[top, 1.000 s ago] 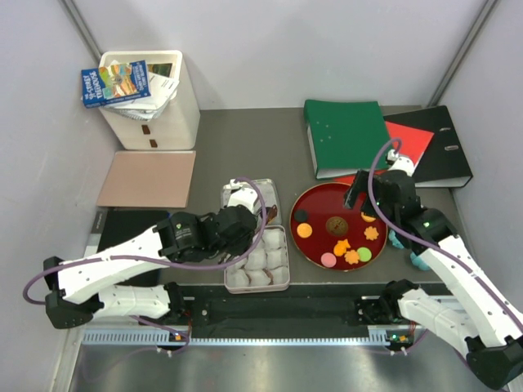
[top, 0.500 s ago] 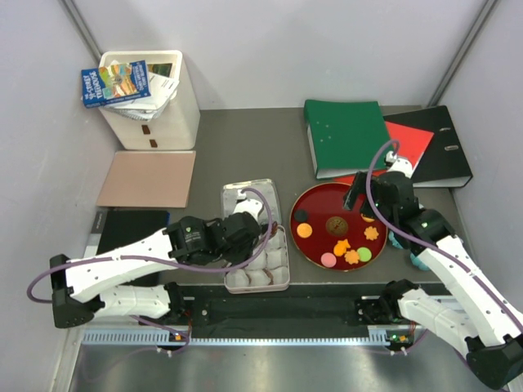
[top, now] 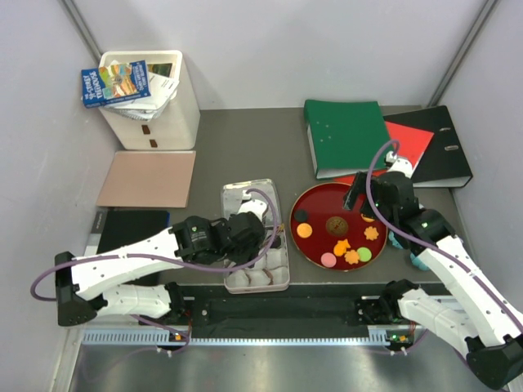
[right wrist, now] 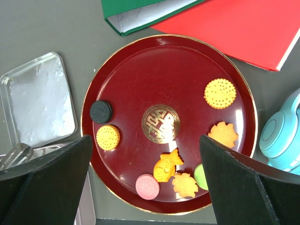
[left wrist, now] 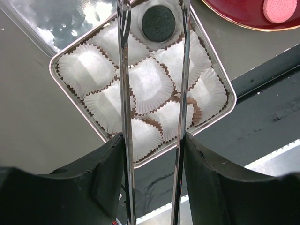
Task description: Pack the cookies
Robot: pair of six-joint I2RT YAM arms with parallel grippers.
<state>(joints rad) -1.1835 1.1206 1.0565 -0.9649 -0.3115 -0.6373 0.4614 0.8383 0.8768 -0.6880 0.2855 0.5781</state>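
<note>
- Hanging over the far end of the tin tray [top: 287,265], the left gripper [top: 265,236] does not show its jaw gap from above. The right gripper [top: 357,202] hovers at the far right rim of the red plate [top: 320,202]. The cookies [top: 304,230] lie on the plate, to the near left of that gripper's jaws.
- At the left wrist, the two long metal fingers [left wrist: 123,93] stand apart and grip nothing. A black cookie [left wrist: 158,19] lies between their tips in one of the white paper cups [left wrist: 150,84], clear of both fingers. One cup lies wholly between the jaws. The others spread outside them or run under the fingers.
- At the right wrist, the jaws are spread wide and empty, with the plate between them. Just beyond the left finger [right wrist: 47,183] lie a black round [right wrist: 101,111] and an orange round [right wrist: 108,137]. Between the jaws sit a pink round [right wrist: 147,186], a fish shape [right wrist: 168,164] and an orange flower [right wrist: 184,184]. Turquoise headphones [right wrist: 281,136] lie outside the right finger.
</note>
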